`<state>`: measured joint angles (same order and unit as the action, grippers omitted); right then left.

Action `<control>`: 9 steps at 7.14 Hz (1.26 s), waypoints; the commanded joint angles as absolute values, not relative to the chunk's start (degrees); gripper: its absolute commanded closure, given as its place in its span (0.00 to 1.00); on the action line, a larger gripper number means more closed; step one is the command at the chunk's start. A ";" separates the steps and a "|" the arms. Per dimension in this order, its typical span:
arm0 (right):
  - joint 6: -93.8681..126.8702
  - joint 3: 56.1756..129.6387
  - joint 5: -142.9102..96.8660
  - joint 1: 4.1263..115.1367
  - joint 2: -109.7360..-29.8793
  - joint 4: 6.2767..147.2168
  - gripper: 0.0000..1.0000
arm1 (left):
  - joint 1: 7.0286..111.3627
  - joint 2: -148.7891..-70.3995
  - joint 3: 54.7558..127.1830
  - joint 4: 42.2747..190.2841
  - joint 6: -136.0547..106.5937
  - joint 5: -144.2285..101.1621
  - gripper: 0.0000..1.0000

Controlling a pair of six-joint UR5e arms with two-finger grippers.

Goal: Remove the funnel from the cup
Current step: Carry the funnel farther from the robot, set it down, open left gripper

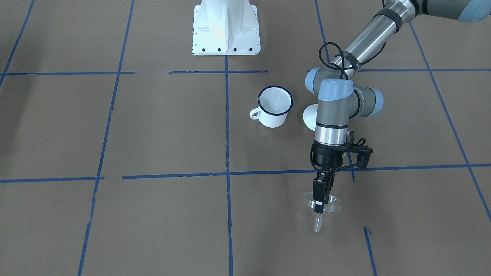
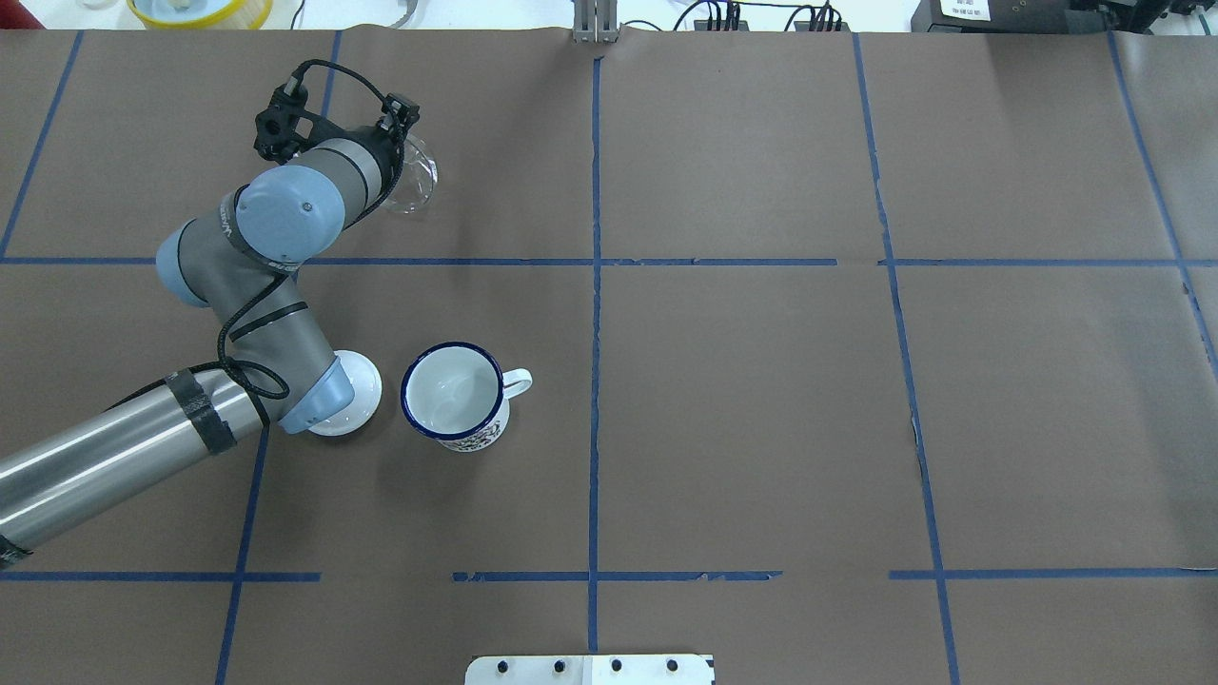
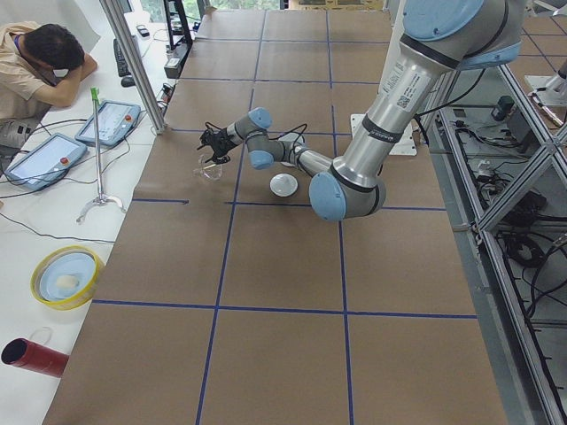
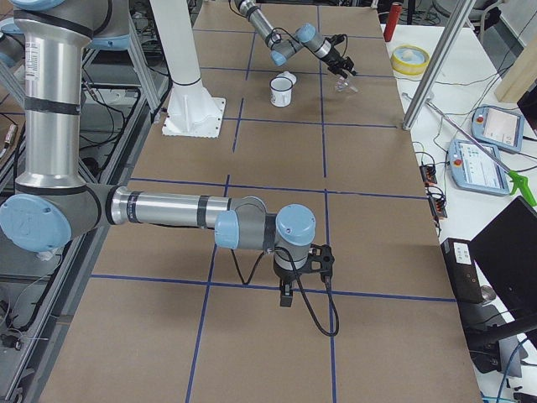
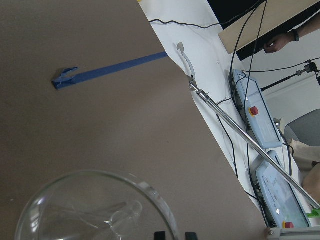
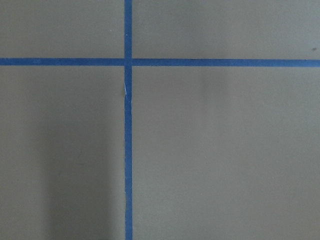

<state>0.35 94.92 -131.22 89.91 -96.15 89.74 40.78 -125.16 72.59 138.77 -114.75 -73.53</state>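
At 12 o'clock of the white enamel mug with the dark blue rim (image 2: 452,395) in the overhead view, well apart from it, we have the small clear plastic funnel (image 1: 333,204). The left gripper (image 1: 319,207) is opening around its wide rim, spout tilted down and away. We can't tell whether the spout tip touches the paper.

Status: the funnel is out of the mug and the mug looks empty, upright, with its handle at 3 o'clock overhead. What's left, in our judgement, is to finish letting go and draw the gripper away.

The white domed lid (image 2: 352,392) sits at 9 o'clock just beside the mug, partly under the left arm.

The right gripper (image 4: 286,298) hangs over bare table far from the action. We can't tell whether it is open or closed.

Surface: brown paper-covered table (image 2: 761,428) gridded with blue tape lines (image 2: 597,285), and a white robot pedestal (image 1: 226,30).

Room: an operator (image 3: 35,62) sits past the table's far edge, with teach pendants (image 3: 111,122) and a yellow-rimmed dish (image 3: 66,276).
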 commanded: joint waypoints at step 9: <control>0.35 94.83 -131.22 89.91 -96.15 89.74 0.00 | 50.36 -111.06 122.59 81.36 -57.04 -111.78 0.00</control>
<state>0.35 94.85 -131.22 89.91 -96.15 89.74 50.53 -115.93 119.14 81.35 -58.45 -109.72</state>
